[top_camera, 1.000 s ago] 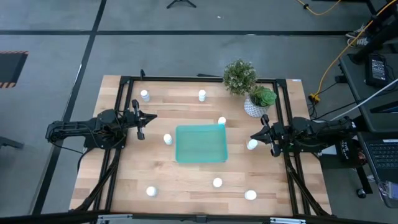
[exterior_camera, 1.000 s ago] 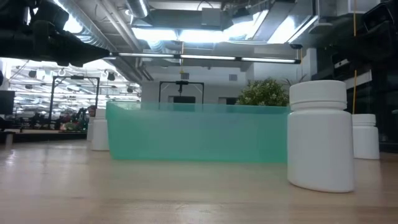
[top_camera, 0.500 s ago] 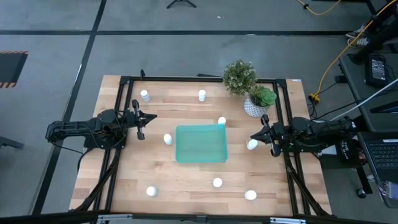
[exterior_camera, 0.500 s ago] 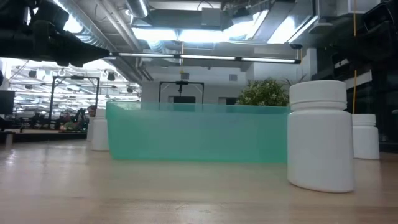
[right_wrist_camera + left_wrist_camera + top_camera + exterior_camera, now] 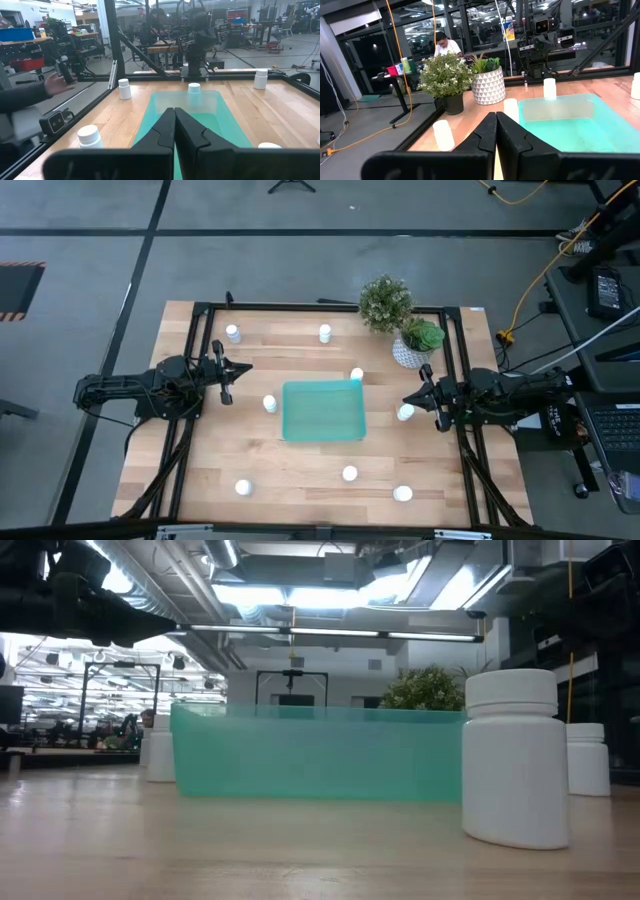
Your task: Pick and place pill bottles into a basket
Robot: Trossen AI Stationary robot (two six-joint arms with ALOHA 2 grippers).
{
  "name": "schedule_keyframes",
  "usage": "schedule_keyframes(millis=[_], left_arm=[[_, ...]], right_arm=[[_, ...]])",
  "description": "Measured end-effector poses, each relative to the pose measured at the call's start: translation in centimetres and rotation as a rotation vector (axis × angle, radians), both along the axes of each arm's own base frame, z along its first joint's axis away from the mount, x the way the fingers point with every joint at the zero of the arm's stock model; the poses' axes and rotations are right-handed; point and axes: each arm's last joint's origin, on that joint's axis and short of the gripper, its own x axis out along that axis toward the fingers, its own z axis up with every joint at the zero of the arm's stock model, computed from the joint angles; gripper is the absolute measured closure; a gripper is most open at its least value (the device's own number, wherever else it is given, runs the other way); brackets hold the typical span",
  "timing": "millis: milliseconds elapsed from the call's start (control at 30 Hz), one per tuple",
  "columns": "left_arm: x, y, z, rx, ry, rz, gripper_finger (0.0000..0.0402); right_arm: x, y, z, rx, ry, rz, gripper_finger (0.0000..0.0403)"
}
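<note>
Pill bottles (image 5: 349,473) were scattered on table (image 5: 200,470) around teal basket (image 5: 322,412) — none inside. Left gripper (image 5: 224,370) and right gripper (image 5: 431,400) were parked at opposite sides — fingers pressed together, nothing held.

The floor (image 5: 300,260) around the table was grey concrete with dark lines. An orange cable (image 5: 540,275) lay on it at the right side, near a desk with a laptop (image 5: 612,430). Long ceiling lights (image 5: 330,590) shone over the hall. A person (image 5: 445,45) sat in front of glass walls, and a blurred sleeve (image 5: 25,95) showed at one side.
</note>
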Motion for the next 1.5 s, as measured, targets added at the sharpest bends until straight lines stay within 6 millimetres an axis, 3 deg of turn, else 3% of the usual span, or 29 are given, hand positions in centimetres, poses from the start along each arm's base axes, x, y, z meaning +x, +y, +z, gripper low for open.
schedule_keyframes(millis=[300, 867, 1267, 1500], left_arm=[[0.0, 0.0, 0.09, 0.072, 0.01, 0.005, 0.0398], [0.0, 0.0, 0.08, -0.057, -0.025, -0.003, 0.0398], [0.0, 0.03, 0.02, 0.047, 0.009, 0.011, 0.0398], [-0.09, 0.28, 0.01, 0.045, 0.012, 0.105, 0.0398]], right_arm=[[0.0, 0.0, 0.01, 0.0, 0.0, 0.0, 0.0395], [0.0, 0.0, 0.01, -0.001, -0.001, 0.0, 0.0395], [0.0, 0.0, 0.01, 0.083, 0.014, 0.002, 0.0395], [0.0, 0.0, 0.01, 0.031, 0.005, 0.001, 0.0395]])
